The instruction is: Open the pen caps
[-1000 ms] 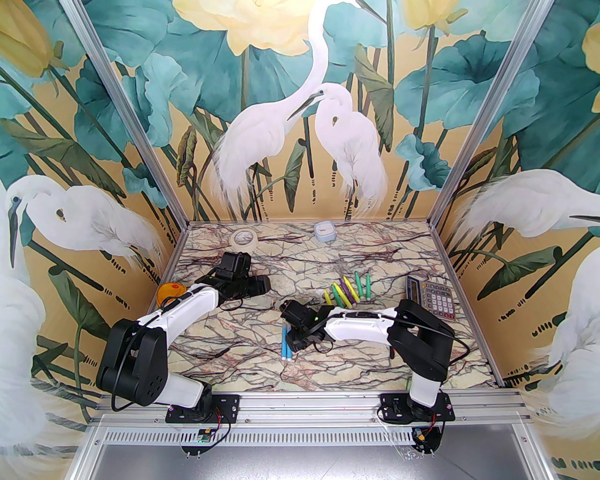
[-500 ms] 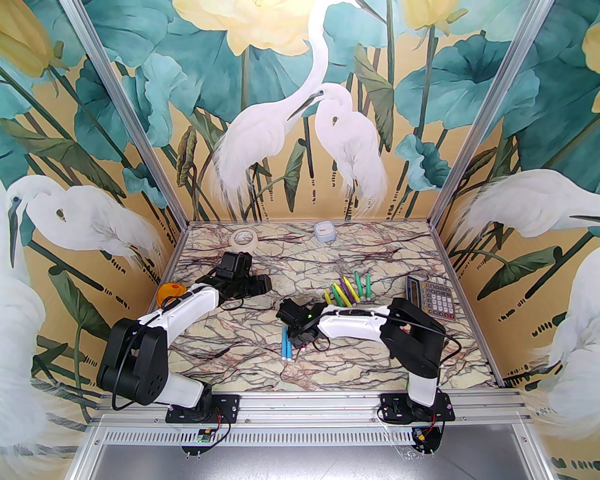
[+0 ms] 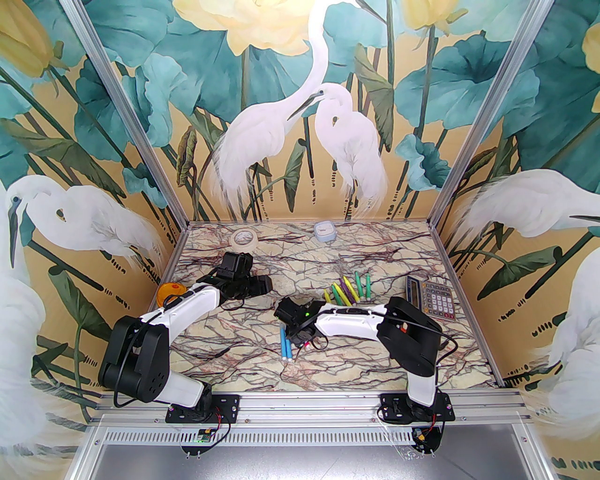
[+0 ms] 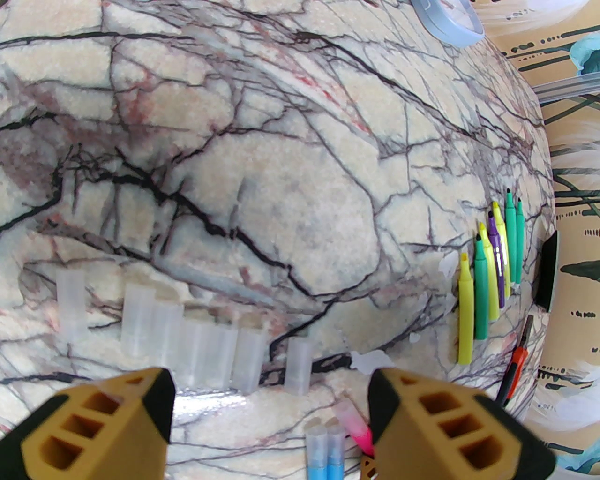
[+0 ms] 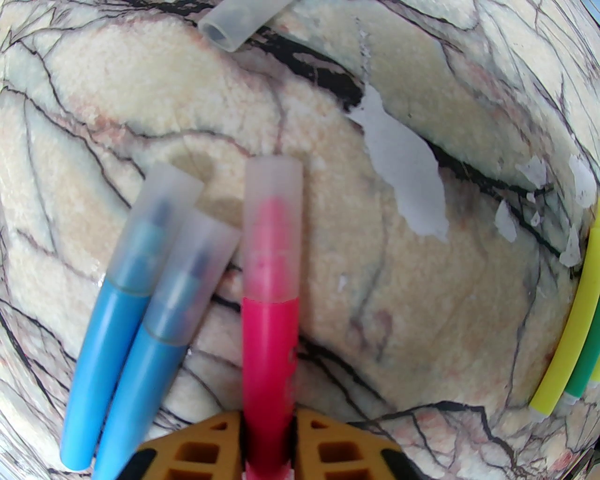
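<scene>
My right gripper point(image 5: 267, 445) is shut on the barrel of a pink marker point(image 5: 269, 337), whose clear-whitish pen cap point(image 5: 272, 225) is on its end. Two blue markers point(image 5: 117, 337) lie side by side just left of it, both capped point(image 5: 161, 220). In the top view this gripper point(image 3: 300, 333) sits mid-table beside the blue markers point(image 3: 285, 344). My left gripper point(image 4: 272, 408) is open and holds nothing, hovering over a row of several loose caps point(image 4: 197, 347) on the table. Several uncapped yellow, green and purple markers point(image 4: 487, 276) lie to the right.
A calculator point(image 3: 429, 297) lies at the right, a tape roll point(image 3: 243, 239) and a small pale box point(image 3: 325, 231) at the back, an orange object point(image 3: 169, 291) at the left edge. A red-handled tool point(image 4: 515, 365) lies beyond the uncapped markers. One loose cap point(image 5: 243, 18) lies ahead of the pink marker.
The right arm has shifted slightly left and turned its wrist, and the pink marker's end now shows below the gripper. The left arm has barely moved.
</scene>
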Tool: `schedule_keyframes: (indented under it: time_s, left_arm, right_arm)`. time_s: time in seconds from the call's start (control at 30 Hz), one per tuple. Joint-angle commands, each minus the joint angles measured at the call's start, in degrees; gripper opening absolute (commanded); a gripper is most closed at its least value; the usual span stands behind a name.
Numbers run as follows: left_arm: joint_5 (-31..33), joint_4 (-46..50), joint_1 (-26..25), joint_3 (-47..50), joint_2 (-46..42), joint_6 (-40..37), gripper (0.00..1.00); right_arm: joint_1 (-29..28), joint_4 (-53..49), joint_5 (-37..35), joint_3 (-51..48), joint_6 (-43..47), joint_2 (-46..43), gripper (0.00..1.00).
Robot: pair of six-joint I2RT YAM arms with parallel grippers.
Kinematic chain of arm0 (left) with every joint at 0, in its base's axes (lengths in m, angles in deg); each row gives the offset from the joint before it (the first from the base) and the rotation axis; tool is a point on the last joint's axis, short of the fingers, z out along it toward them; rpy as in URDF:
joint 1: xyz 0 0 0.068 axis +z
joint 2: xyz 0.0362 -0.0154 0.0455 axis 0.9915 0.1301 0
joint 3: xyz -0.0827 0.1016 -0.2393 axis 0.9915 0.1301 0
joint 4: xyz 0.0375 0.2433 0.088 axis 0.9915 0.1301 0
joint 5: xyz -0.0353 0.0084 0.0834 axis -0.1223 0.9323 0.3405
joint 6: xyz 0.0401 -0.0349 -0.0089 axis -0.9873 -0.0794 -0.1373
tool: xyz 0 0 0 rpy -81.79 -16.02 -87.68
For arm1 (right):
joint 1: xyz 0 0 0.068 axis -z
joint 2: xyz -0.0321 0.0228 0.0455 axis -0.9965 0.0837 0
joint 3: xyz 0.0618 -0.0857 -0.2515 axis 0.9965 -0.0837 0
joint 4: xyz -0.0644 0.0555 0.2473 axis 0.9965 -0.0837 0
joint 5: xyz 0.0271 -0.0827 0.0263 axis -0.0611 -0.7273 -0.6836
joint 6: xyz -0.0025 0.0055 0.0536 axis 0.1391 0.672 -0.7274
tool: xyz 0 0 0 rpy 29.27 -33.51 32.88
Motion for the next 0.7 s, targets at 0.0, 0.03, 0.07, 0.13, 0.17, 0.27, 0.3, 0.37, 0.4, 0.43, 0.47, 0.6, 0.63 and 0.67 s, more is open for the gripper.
schedule_keyframes:
  time_s: [0.0,0.03,0.07,0.13,0.17,0.27,0.3,0.37,0.4,0.43,0.47,0.6,0.63,0.67]
  left_arm:
    - [-2.9,-1.4,0.3,-0.8,1.3,1.1,0.73]
    - [-3.7,-1.7,0.3,-0.8,1.4,1.1,0.72]
    - [-4.7,-2.0,0.3,-0.8,1.6,1.2,0.72]
    - [-7.4,-3.1,0.2,-0.6,1.9,1.0,0.69]
    - [-8.4,-3.4,0.0,-0.6,2.1,0.8,0.69]
    - [-10.7,-4.9,-0.6,-0.2,2.3,0.8,0.69]
    - [-11.9,-5.7,-0.7,0.0,2.4,1.1,0.69]
    - [-14.6,-7.9,-1.0,0.4,2.7,2.1,0.68]
    - [-15.9,-9.1,-1.4,0.5,2.9,2.6,0.68]
    - [-16.6,-9.9,-1.8,0.5,3.2,2.9,0.68]
    - [-17.1,-10.3,-2.3,0.2,3.6,3.0,0.68]
    - [-18.6,-11.4,-4.9,-1.1,5.3,2.7,0.68]
    - [-19.3,-12.0,-5.4,-1.3,5.6,2.9,0.68]
    - [-20.4,-12.9,-5.8,-1.5,6.1,3.4,0.68]
  right_arm:
    - [2.3,1.5,-1.7,-1.7,-0.3,2.0,0.17]
    - [2.7,1.8,-1.6,-2.2,-0.4,1.4,0.17]
    - [3.4,2.5,-1.2,-2.9,-0.3,0.4,0.17]
    - [4.5,4.2,-0.2,-4.7,-0.1,-1.7,0.16]
    - [5.3,5.4,0.6,-5.8,0.0,-3.0,0.16]
    - [7.9,9.8,3.8,-9.2,0.5,-6.4,0.16]
    - [8.7,11.3,5.0,-10.4,0.8,-7.8,0.16]
    - [10.0,13.9,6.7,-12.6,1.2,-10.5,0.16]
    - [10.8,15.3,7.5,-13.6,1.3,-11.8,0.16]
    - [11.4,16.2,8.2,-14.4,1.4,-13.1,0.16]
    - [11.9,17.4,9.0,-15.2,1.6,-14.3,0.16]
    - [13.3,19.4,10.0,-17.2,2.3,-17.6,0.16]
    - [13.4,19.6,10.1,-17.4,2.5,-18.2,0.16]
    - [13.5,19.9,10.1,-17.7,2.6,-18.7,0.16]
